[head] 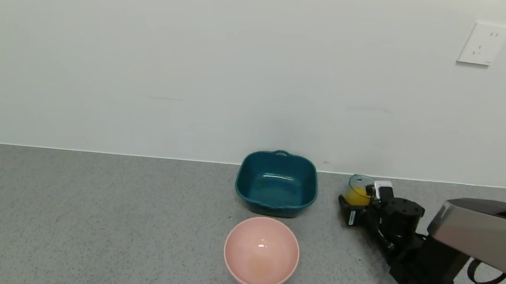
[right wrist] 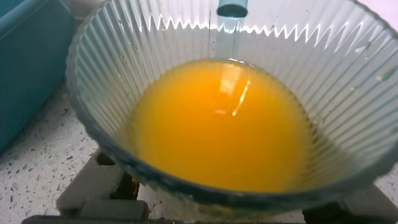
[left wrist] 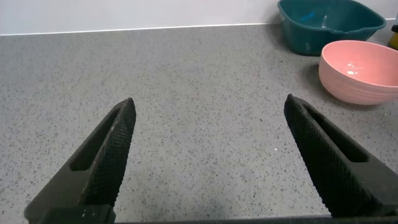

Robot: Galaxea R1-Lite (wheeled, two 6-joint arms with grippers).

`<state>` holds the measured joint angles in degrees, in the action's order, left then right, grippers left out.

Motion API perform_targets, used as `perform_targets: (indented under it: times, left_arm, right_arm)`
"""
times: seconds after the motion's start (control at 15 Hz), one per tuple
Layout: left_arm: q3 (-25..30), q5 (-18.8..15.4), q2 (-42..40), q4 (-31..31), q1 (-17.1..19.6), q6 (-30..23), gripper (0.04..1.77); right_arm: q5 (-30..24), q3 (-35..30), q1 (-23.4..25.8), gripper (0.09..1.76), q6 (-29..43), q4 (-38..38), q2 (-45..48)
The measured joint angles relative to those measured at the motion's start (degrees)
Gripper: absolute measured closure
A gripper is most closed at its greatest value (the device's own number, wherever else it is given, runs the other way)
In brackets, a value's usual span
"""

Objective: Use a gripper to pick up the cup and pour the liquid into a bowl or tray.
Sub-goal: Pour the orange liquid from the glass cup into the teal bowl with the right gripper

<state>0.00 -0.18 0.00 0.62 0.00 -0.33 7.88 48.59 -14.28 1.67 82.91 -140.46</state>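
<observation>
I have the right gripper [head: 352, 206] clamped on the cup [head: 359, 195] near the counter's [head: 87, 219] back edge, toward its right end. Juice [right wrist: 221, 124] fills its lower part. The dish [head: 276, 183] sits beside it. Left gripper [left wrist: 208, 155]: spread wide, well up over bare counter.

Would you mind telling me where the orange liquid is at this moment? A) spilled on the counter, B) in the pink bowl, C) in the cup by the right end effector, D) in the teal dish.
C: the orange liquid fills the lower part of the cup, which stands upright at the right end effector, while the teal dish holds none of it.
</observation>
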Motion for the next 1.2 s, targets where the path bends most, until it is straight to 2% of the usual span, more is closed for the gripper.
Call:
perform_targets:
  times: [0.53,1.2]
  left_arm:
    - [0.00,0.00,0.00,0.00,0.00,0.00,0.09]
    - [0.00,0.00,0.00,0.00,0.00,0.02,0.09]
  right_arm:
    - [0.00,-0.83,-0.49,0.47,-0.02,-4.13,4.85]
    - [1.18,-1.16,-2.56,0.47,-3.46,-11.33,13.29]
